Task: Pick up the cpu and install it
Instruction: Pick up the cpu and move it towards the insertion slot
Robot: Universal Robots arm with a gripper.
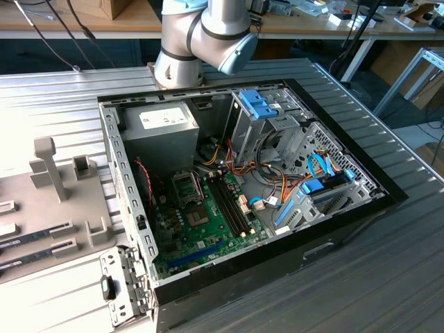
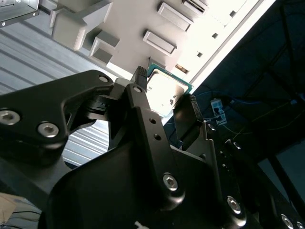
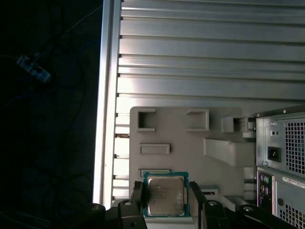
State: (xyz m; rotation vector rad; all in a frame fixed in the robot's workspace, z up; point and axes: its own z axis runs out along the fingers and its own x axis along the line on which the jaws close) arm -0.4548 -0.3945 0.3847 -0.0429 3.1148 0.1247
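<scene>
On the ribbed metal table, workbenches beyond at twelve o'clock, the open computer case stands at three o'clock of the grey fixture tray, over which the gripper clamps the cpu between its jaws.

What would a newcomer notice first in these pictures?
First, the open computer case in the middle of the exterior view, its green motherboard bare. Then, in the first wrist view, the cpu clamped between the jaws of the gripper, with a grey fixture plate behind it.
</scene>
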